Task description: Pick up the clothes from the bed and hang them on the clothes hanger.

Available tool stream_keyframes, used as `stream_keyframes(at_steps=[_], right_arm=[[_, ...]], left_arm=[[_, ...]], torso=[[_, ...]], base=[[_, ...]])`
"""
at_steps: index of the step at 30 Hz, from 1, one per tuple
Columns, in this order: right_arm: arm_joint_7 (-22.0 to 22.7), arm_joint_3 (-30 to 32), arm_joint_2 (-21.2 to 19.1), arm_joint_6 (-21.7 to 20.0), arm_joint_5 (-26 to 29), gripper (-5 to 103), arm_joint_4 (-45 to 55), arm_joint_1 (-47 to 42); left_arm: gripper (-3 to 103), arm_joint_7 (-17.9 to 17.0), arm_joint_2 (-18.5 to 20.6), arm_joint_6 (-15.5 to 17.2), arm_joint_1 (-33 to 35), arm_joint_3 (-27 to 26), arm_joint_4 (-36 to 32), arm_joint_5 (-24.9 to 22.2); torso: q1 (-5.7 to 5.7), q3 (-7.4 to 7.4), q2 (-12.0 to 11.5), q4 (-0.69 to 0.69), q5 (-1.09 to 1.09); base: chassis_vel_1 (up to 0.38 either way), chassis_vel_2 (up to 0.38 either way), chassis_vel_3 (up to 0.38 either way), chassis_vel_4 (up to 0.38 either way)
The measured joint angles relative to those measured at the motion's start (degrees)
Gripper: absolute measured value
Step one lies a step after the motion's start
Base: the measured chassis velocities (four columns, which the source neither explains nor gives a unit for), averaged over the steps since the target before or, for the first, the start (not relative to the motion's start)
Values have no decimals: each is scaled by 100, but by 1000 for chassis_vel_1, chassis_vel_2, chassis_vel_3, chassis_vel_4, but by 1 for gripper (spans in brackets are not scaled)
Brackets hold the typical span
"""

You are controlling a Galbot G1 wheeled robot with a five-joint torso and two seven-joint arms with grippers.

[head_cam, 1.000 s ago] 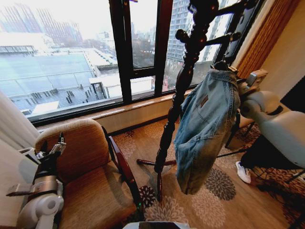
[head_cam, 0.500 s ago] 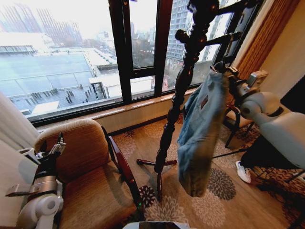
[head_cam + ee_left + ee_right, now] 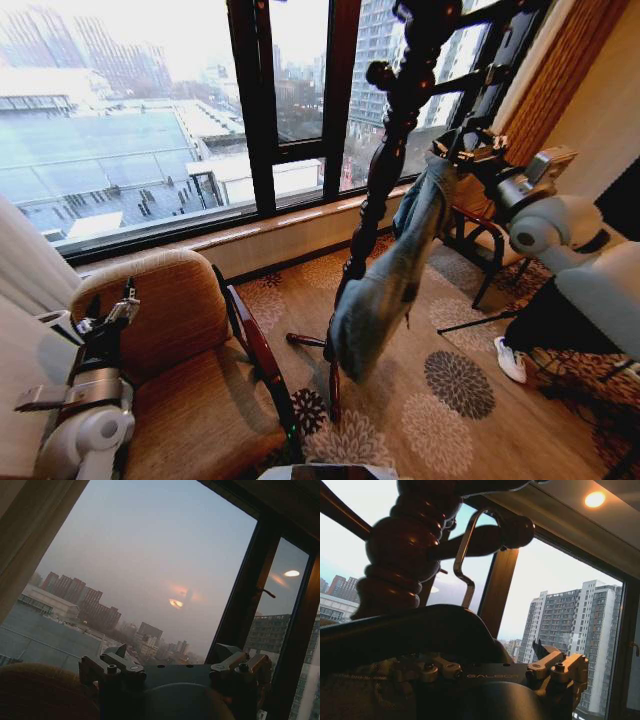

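At two o'clock, the right pincer (image 3: 470, 150), open at the hanger (image 3: 465, 560) bearing the denim jacket (image 3: 385, 280), should lower its hook squarely over the coat stand (image 3: 385, 150) peg.

A faded blue denim jacket (image 3: 385, 275) hangs on a thin black clothes hanger (image 3: 415, 625), its collar end high beside the dark turned-wood coat stand (image 3: 385, 160) and its body slanting down toward the stand's base, clear of the patterned carpet. The garment is bunched and folded lengthwise, showing a narrow strip with a small dark tab near its lower half. In the right wrist view the hanger's slim metal hook (image 3: 465, 555) rises just beside one of the stand's rounded pegs (image 3: 512, 532); whether it rests on the peg cannot be told.
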Motion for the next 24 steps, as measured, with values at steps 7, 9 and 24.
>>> stream_keyframes(at_steps=[7,9,24], right_arm=[[221,69,27,-77,-1,100,211,-192],[284,121,36,-100,-6,100,270,-325],[561,198,181,-108,-69,100,575,-729]], left_arm=[[100,3,21,-29,30,-66,0,-47],[100,3,24,-30,30,-68,0,-51],[100,3,31,-31,24,-58,-1,-53]], torso=[[-2,-2,2,1,-2],[-2,-2,2,0,-1],[-2,-1,2,0,1]], base=[[0,0,0,0],[0,0,0,0],[0,0,0,0]])
